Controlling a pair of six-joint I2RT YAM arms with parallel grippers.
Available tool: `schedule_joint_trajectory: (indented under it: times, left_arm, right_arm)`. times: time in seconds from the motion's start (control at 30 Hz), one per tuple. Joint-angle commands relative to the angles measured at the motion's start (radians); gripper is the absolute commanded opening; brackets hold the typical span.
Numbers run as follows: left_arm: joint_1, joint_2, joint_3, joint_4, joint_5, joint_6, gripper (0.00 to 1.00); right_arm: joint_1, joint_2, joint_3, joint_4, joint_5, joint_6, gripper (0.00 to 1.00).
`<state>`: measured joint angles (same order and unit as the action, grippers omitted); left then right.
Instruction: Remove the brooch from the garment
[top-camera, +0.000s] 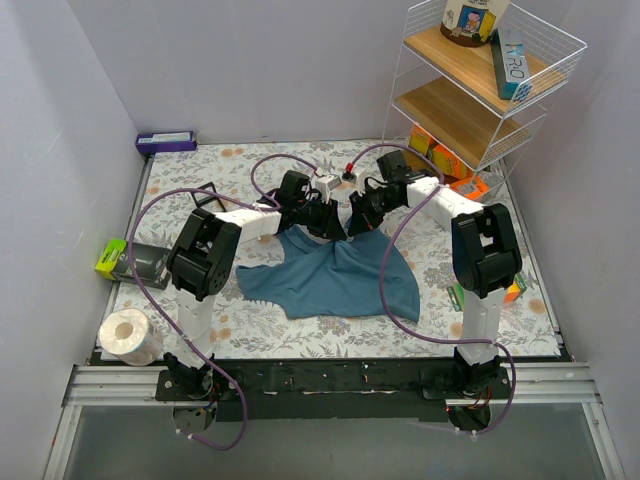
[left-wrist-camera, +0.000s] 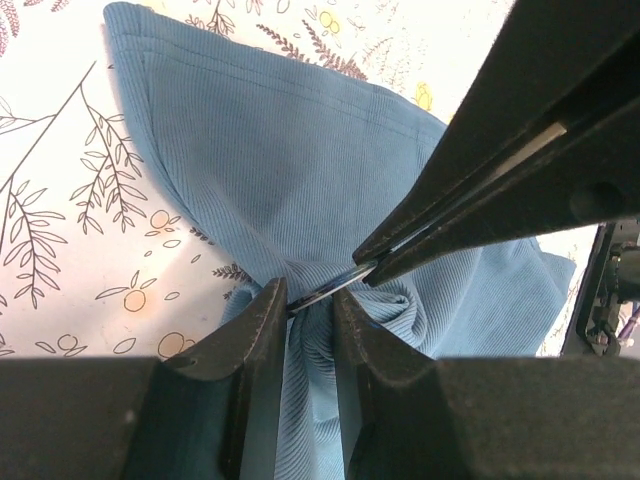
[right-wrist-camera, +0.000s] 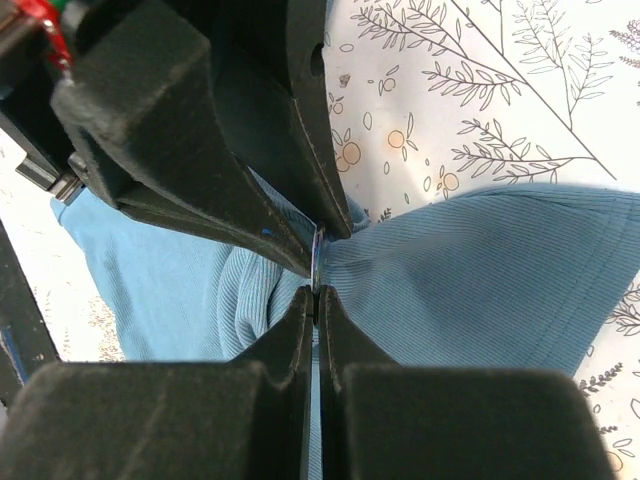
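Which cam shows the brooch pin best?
Left wrist: the tiny whitish brooch shows edge-on as a pale sliver against the bunched teal-blue shirt. Right wrist shows only a thinner edge; top external shows just a tiny pale spot.

We see our right tool pressed shut on the brooch's thin pale edge, tip to tip with the left tool, which pinches the bunched teal garment on the floral worktop.

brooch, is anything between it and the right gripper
Nothing visible. The right gripper has its tips shut on the brooch, seen edge-on as a thin sliver. The garment bunches around it, pinched in the left gripper.
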<state>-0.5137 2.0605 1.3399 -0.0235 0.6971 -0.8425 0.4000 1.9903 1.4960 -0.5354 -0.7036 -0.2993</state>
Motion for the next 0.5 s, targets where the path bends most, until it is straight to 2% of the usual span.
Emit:
schedule_joint_trajectory:
  times: [0.0,0.17,0.23,0.47]
  left_arm:
    - [-0.009,0.019,0.068,0.115,-0.171,-0.047,0.01]
    - [-0.008,0.013,0.085,0.125,-0.150,-0.087,0.05]
    - [0.013,0.003,0.078,0.181,-0.038,-0.131,0.06]
    - [0.069,-0.031,0.038,0.272,0.143,-0.170,0.10]
  right_arm:
    - [0.092,-0.061,0.033,-0.086,-0.175,0.016,0.01]
    - [0.097,-0.056,0.036,-0.087,-0.171,0.014,0.01]
    - [0.097,-0.056,0.038,-0.087,-0.163,0.015,0.01]
    - [0.097,-0.050,0.043,-0.090,-0.163,0.014,0.01]
